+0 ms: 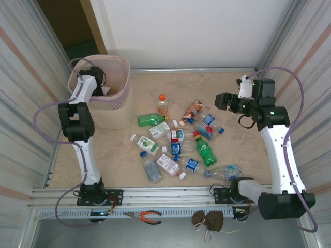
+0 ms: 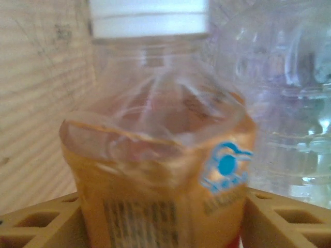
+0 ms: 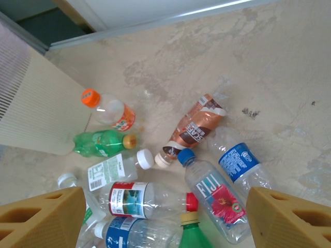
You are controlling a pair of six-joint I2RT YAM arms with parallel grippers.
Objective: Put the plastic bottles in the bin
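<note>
Top external view. My left gripper (image 1: pixel 98 77) hangs within the mouth of the tall beige wastebasket with a translucent pink liner (image 1: pixel 118 111), which stands near the far-left corner of the table (image 1: pixel 243 152). My right gripper (image 1: pixel 223 101) hovers above the table's right side, beside the small plastic bottles (image 1: pixel 178 142) that lie scattered on their sides across the table's middle. Nearest the far edge lies a clear bottle with an orange cap (image 1: pixel 162 105). A green bottle (image 1: pixel 150 120) lies near the wastebasket's foot, and a crumpled clear bottle (image 1: pixel 226 172) lies closest to the near edge.

Left wrist view. A crushed clear bottle with a white cap and an orange label (image 2: pixel 155 170) sits between my tan left fingers (image 2: pixel 36 222), its sides level with both of them. Whether I press it or merely flank it I cannot tell. A ribbed beige wall (image 2: pixel 36 103) shows at its left and another clear bottle (image 2: pixel 295 103) at its right.

Right wrist view. My right fingers (image 3: pixel 41 217) are spread wide, nothing between them. On the table below lie a brown-labelled bottle with a white cap (image 3: pixel 194 126), a clear blue-capped bottle with a flower label (image 3: pixel 214 199) just beside that cap, and a red-labelled clear bottle (image 3: pixel 132 199).
</note>
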